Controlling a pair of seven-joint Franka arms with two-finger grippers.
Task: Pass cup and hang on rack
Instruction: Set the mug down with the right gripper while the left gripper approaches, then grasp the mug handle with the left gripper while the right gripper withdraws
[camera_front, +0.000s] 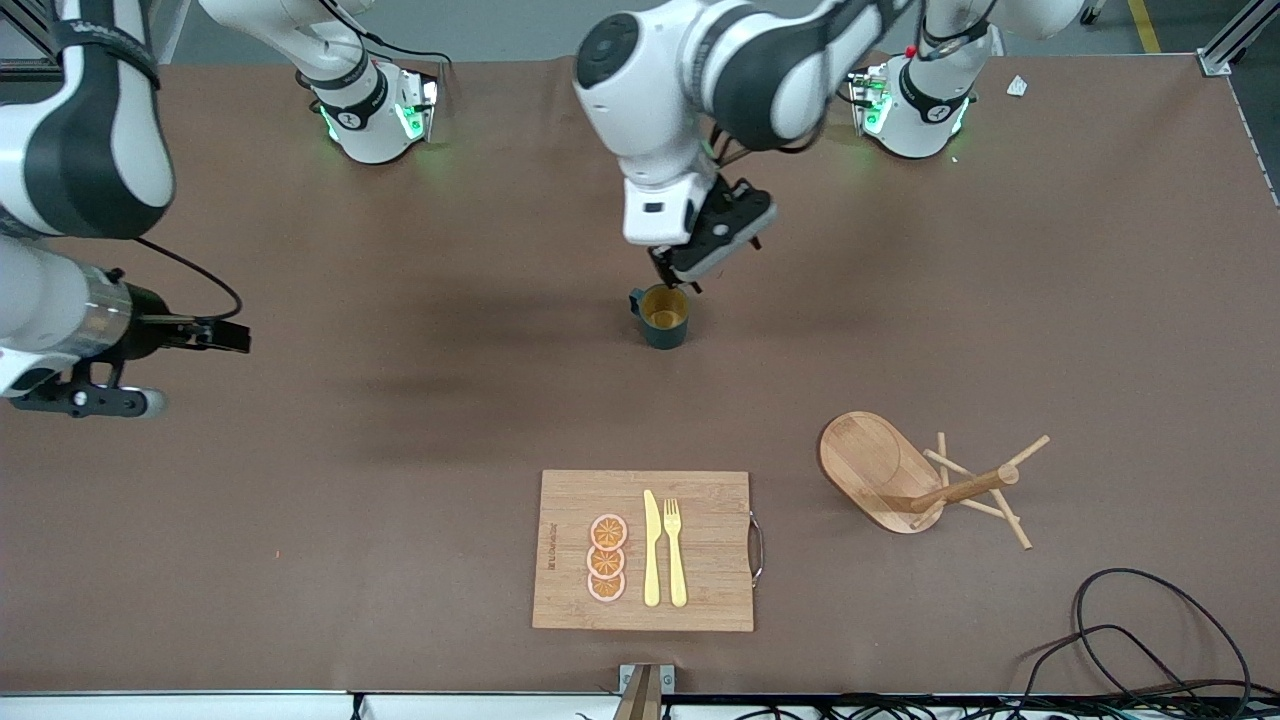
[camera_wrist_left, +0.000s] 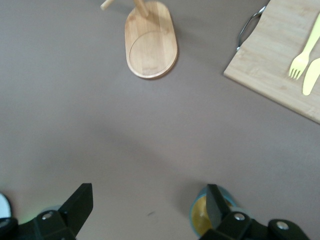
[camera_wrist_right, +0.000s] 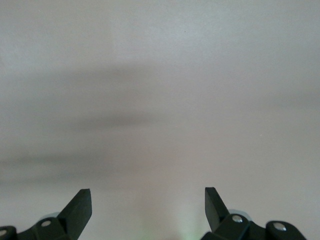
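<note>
The cup (camera_front: 662, 316) is seen upright on the brown table (camera_front: 400, 450) near its middle, its handle turned toward the right arm's end. The left gripper (camera_front: 672, 276) is well above the cup's rim at about twelve o'clock from it, its fingers (camera_wrist_left: 216, 204) spread wide, with one of them seen over the cup's (camera_wrist_left: 200, 220) rim in the left wrist view. The rack (camera_front: 915, 478) is shown tipped on its side, at roughly four o'clock from the cup, nearer the front camera and toward the left arm's end. A cutting board (camera_front: 645, 550) bearing orange slices (camera_front: 607, 558), a knife (camera_front: 651, 548) and a fork (camera_front: 675, 552) lies at six o'clock from the cup. The right gripper (camera_wrist_right: 148, 207) is moving over bare table at the right arm's end, its fingers parted.
</note>
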